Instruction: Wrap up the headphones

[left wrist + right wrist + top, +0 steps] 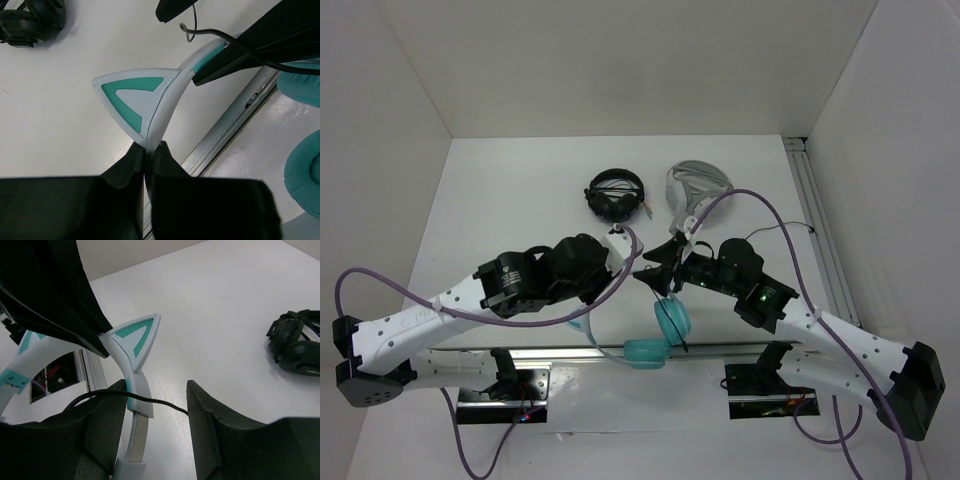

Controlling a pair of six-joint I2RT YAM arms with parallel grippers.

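Mid-table, left claw [145, 151] clamps the headphones [670, 320], earcups pointing nearward; right claw [155, 387] released.

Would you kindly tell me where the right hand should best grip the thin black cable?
Probably the free stretch of the cable beside the headband, approached straight on: it lies crosswise in the gap of the open right hand.

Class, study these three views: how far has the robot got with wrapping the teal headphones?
Done: the left gripper is clamped on the headband of the headphones. In hand: the right gripper is open, with the black cable crossing between its fingers. Left: the winding itself; no turns of cable show round the headband.
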